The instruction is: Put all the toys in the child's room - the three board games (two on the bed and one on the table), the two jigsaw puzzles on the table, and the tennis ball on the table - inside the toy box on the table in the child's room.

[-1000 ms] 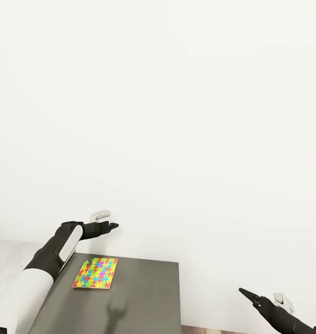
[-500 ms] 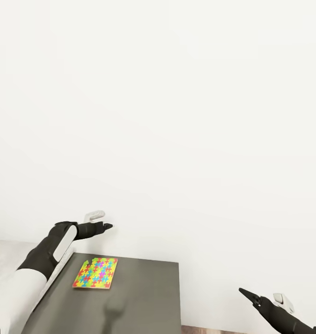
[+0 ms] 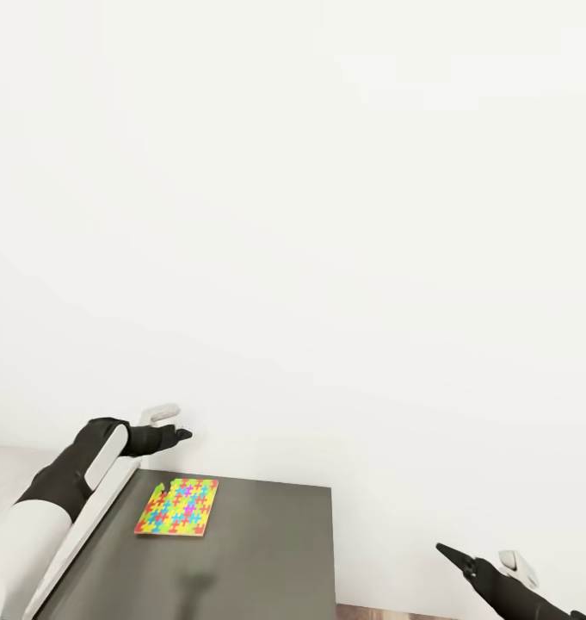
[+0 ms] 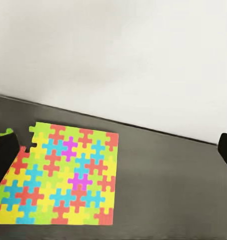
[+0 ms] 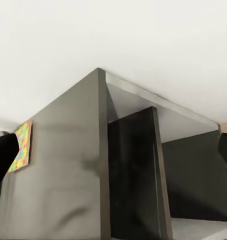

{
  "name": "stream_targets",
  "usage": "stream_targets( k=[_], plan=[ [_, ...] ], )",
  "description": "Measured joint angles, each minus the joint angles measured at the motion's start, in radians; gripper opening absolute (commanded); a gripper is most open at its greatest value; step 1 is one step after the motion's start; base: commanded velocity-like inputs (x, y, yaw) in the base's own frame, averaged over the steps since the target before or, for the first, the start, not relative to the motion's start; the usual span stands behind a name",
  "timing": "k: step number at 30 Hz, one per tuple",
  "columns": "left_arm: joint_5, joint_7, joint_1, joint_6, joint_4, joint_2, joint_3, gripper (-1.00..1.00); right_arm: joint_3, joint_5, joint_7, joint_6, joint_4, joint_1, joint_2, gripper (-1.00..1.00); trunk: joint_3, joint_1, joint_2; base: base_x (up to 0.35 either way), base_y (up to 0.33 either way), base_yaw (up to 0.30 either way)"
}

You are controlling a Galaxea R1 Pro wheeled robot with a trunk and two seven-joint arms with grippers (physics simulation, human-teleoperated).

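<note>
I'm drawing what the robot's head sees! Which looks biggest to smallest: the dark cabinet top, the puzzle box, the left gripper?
1. Dark cabinet top
2. Puzzle box
3. Left gripper, smallest, though it sits at a different distance, so real sizes may differ.

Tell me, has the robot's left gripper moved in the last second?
Yes. In the head view the left gripper has drifted left and slightly down, while the jigsaw puzzle on the dark-grey cabinet top stayed put.
</note>
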Motion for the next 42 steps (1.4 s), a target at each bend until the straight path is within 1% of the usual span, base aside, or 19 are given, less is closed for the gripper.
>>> stream_targets(
  k=[1,3,4,5,6,7,10,11,13,21,36,42],
  plan=[
    [-0.006,0.0,-0.001,0.002,0.015,0.003,0.0,1.0,0.003,0.0,0.0,-0.009,0.001,0.0,0.0,1.0,0.0,0.0,0.0,0.0,0.0,0.0],
    [-0.05,0.001,-0.017,0.005,0.069,0.016,0.001,1.0,0.01,0.0,0.0,-0.037,0.003,0.0,0.0,1.0,0.0,0.0,0.0,0.0,0.0,0.0],
    [-0.063,0.001,-0.025,0.006,0.081,0.018,0.001,1.0,0.011,0.0,0.0,-0.042,0.004,0.0,0.0,1.0,0.0,0.0,0.0,0.0,0.0,0.0],
    [-0.089,0.0,-0.04,0.006,0.099,0.021,0.002,1.0,0.012,0.0,0.0,-0.048,0.004,0.0,0.0,1.0,0.0,0.0,0.0,0.0,0.0,0.0],
    [-0.102,0.0,-0.046,0.005,0.108,0.022,0.002,1.0,0.013,0.0,0.0,-0.051,0.005,0.0,-0.001,1.0,0.0,0.0,0.0,0.0,0.0,0.0],
    [-0.126,0.0,-0.056,0.004,0.122,0.023,0.002,1.0,0.013,0.0,0.0,-0.054,0.005,0.0,0.0,1.0,0.0,0.0,0.0,0.0,0.0,0.0],
    [-0.157,-0.001,-0.065,0.002,0.141,0.023,0.004,1.0,0.014,0.0,0.0,-0.058,0.012,0.0,0.0,1.0,0.0,0.0,0.0,0.0,0.0,0.0],
    [-0.171,-0.002,-0.068,0.001,0.149,0.024,0.004,1.0,0.014,0.001,0.0,-0.059,0.02,0.0,-0.001,1.0,0.0,0.0,0.0,0.0,0.0,0.0],
    [-0.188,-0.004,-0.073,-0.001,0.158,0.025,0.004,1.0,0.013,0.003,-0.001,-0.061,0.046,-0.001,0.0,1.0,0.0,0.0,0.0,0.0,0.0,0.0],
    [-0.196,-0.004,-0.076,-0.006,0.162,0.026,0.004,1.0,0.011,0.003,-0.001,-0.063,0.069,-0.001,0.0,1.0,0.0,0.0,0.0,0.0,0.0,0.0],
    [-0.197,-0.003,-0.076,-0.012,0.163,0.024,0.001,1.0,0.012,0.003,-0.001,-0.065,0.073,-0.001,0.0,1.0,0.0,0.0,0.0,0.0,0.0,0.0],
    [-0.198,-0.004,-0.076,-0.045,0.165,0.022,0.001,1.0,0.012,0.004,-0.001,-0.065,0.073,-0.001,0.0,1.0,0.0,0.0,0.0,0.0,0.0,0.0]
  ],
)
